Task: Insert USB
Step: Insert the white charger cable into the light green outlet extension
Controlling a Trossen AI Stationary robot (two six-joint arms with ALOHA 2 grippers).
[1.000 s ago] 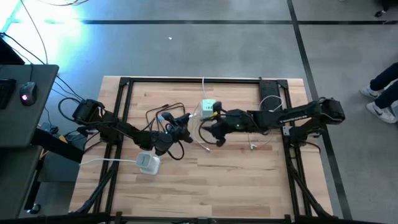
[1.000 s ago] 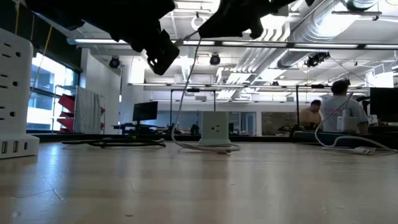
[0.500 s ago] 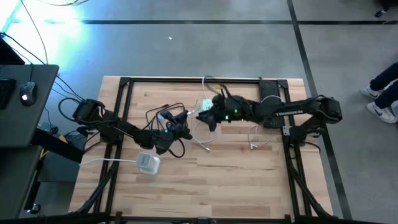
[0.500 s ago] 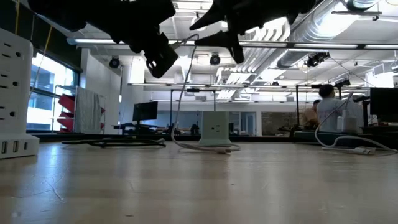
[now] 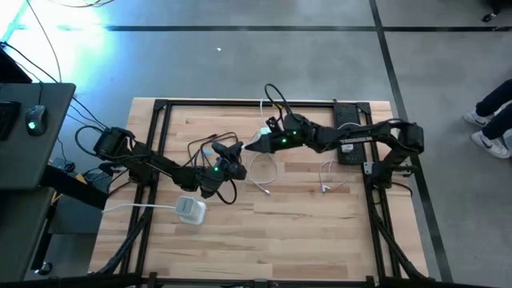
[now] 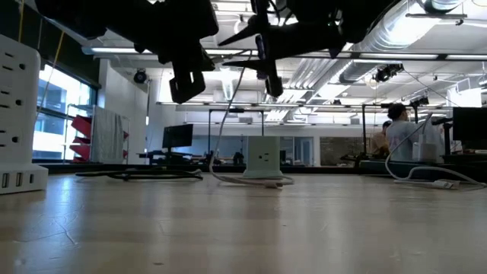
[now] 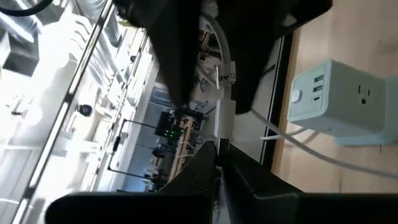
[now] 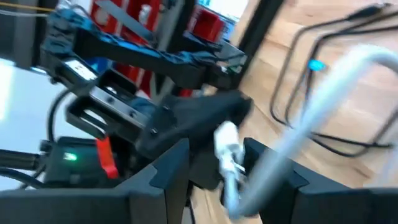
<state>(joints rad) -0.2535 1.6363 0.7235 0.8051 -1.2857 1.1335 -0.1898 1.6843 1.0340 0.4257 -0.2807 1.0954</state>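
Note:
A white USB cable (image 5: 262, 172) hangs between my two grippers above the table's middle. Its plug (image 7: 222, 118) sticks out of my right gripper (image 5: 250, 148), which is part open around the cable and points at my left gripper. My left gripper (image 5: 236, 154) is shut and level, with its tips (image 7: 219, 163) right at the plug's metal end. One white power cube (image 5: 267, 132) with USB ports stands on the table just beyond the grippers. Another cube (image 5: 190, 210) stands nearer the front left. My right gripper has the white cable just behind its plug (image 8: 227, 152) between its two open fingers, coming level from the table's right. The plug points out past the fingertips, lifted clear. The rest of the cable hangs slack, and its loop (image 5: 264, 188) lies on the table. My left gripper: I cannot tell whether its shut tips touch the plug's metal end (image 7: 219, 147).
Black cables (image 5: 210, 146) with a blue connector lie under and beside my left gripper. Another white cable (image 5: 332, 180) lies at the right. A black frame rail (image 5: 248, 102) runs along the far edge. Bare wood lies toward the near edge (image 5: 280, 240).
My right gripper has gone toward the table's far-left, up to my left gripper, and has rolled strongly about its own axis, while the plug end stayed at my left gripper's tips. The cable's loop stays on the table. My left gripper has rolled in place.

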